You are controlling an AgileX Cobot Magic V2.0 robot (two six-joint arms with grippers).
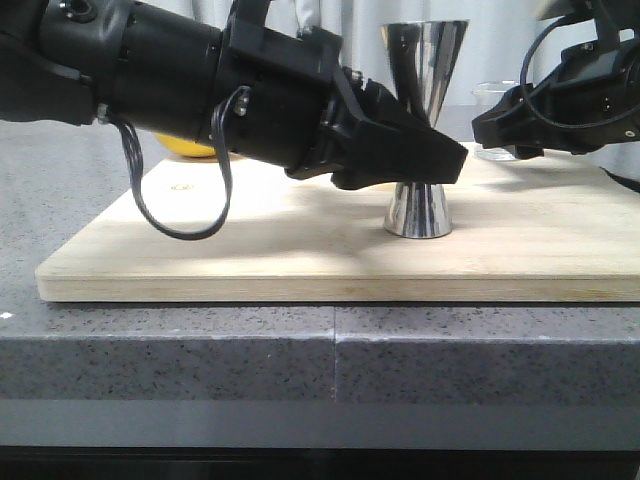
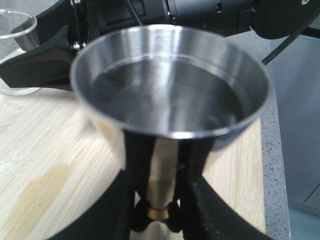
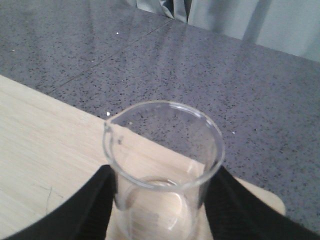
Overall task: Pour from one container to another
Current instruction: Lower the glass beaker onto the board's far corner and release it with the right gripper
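Left fingers (image 2: 160,210) clamp jigger (image 1: 420,120) waist (liquid visible by wrist), right fingers (image 3: 160,200) grip beaker (image 3: 162,165)

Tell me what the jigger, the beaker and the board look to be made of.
Jigger: polished metal, probably steel; mirror reflections, brushed bowl inside, gold band at the waist.
Beaker: clear glass, it seems; see-through wall, rolled rim with a lip.
Board: pale wood, possibly bamboo; straight grain, matte.
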